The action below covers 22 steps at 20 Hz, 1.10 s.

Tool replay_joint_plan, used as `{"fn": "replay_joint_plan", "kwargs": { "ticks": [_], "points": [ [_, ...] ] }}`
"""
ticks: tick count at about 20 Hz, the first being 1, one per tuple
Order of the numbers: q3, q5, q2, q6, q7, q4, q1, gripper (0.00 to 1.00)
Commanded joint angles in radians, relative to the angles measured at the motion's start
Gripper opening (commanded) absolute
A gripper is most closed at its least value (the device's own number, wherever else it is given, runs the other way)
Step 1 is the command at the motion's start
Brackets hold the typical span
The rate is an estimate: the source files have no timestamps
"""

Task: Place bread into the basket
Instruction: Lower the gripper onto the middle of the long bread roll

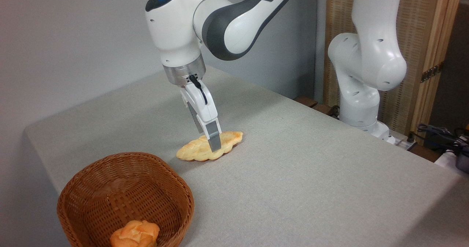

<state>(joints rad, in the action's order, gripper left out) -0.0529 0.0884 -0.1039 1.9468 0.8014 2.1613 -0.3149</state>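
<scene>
The bread, a long pale golden pastry with a browned tip, lies flat on the grey table near its middle. My gripper points down onto the bread's middle, one finger on the near side and the other mostly hidden behind it. The fingers are open just above the bread, which still rests on the table. The brown wicker basket stands at the front left, a short way from the bread.
A small round orange bun lies inside the basket at its near end. The arm's white base stands at the table's right back edge, with cables beyond it. The table's left edge runs close behind the basket.
</scene>
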Motion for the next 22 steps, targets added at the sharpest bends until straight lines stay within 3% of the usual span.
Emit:
{"fn": "replay_joint_plan", "kwargs": {
  "ticks": [1,9,12,13,22],
  "points": [
    [-0.008,0.002,0.021,0.023,0.022,0.011,-0.015,1.0],
    [-0.008,0.002,0.056,0.063,0.022,0.009,-0.018,0.99],
    [-0.008,0.004,0.064,0.067,0.022,0.009,-0.015,0.53],
    [-0.008,0.002,0.062,0.069,0.022,0.009,-0.015,0.45],
    [-0.01,0.005,0.058,0.064,0.021,0.0,-0.015,0.43]
  ]
}}
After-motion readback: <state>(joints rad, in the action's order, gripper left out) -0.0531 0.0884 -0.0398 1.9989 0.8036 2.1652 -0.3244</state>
